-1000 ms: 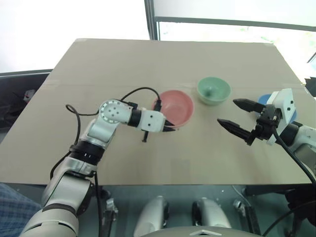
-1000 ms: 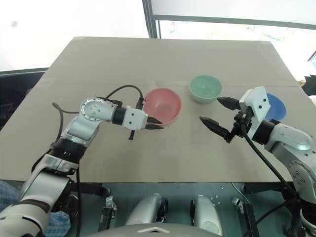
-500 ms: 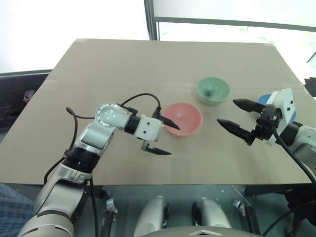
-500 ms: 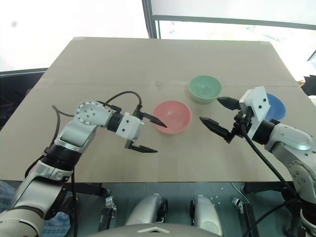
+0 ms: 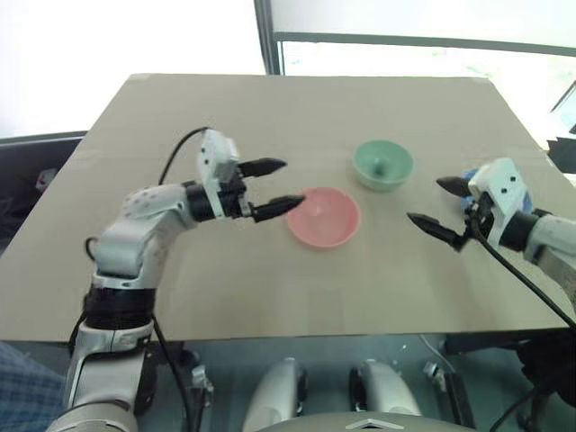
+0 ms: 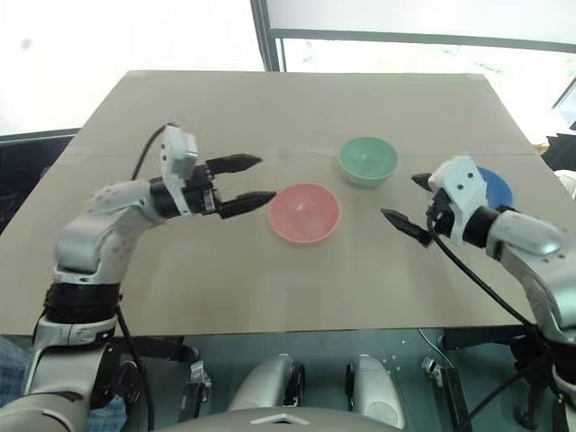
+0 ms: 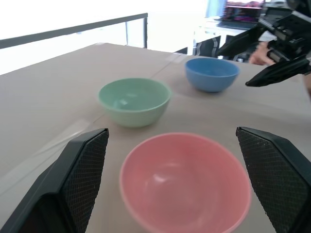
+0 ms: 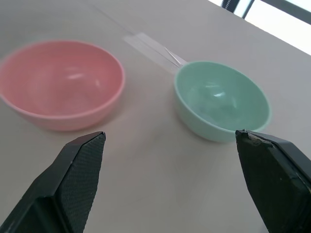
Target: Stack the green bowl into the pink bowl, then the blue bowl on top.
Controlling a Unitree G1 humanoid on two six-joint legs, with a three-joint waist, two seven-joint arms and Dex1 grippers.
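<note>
The pink bowl [image 5: 324,217] sits upright in the middle of the table, empty. Behind it and to its right stands the green bowl [image 5: 382,164], also empty. The blue bowl [image 6: 493,187] is at the far right, partly hidden behind my right hand. My left gripper [image 5: 290,184] hovers open just left of the pink bowl's rim, pointing at it and holding nothing. My right gripper [image 5: 425,200] is open and empty, to the right of the pink bowl and in front of the green one. In the right wrist view, the pink bowl [image 8: 63,82] and green bowl [image 8: 221,99] lie ahead of the fingers.
The tan table [image 5: 270,117] has a strip of clear tape running across it near the green bowl. A window frame [image 5: 268,36] rises behind the far edge. The table's right edge is close to the blue bowl.
My left gripper has opened, let go of the pink bowl's rim, risen and drawn back to the left. The pink bowl now rests a little further right. My right gripper has moved slightly to the right and down.
</note>
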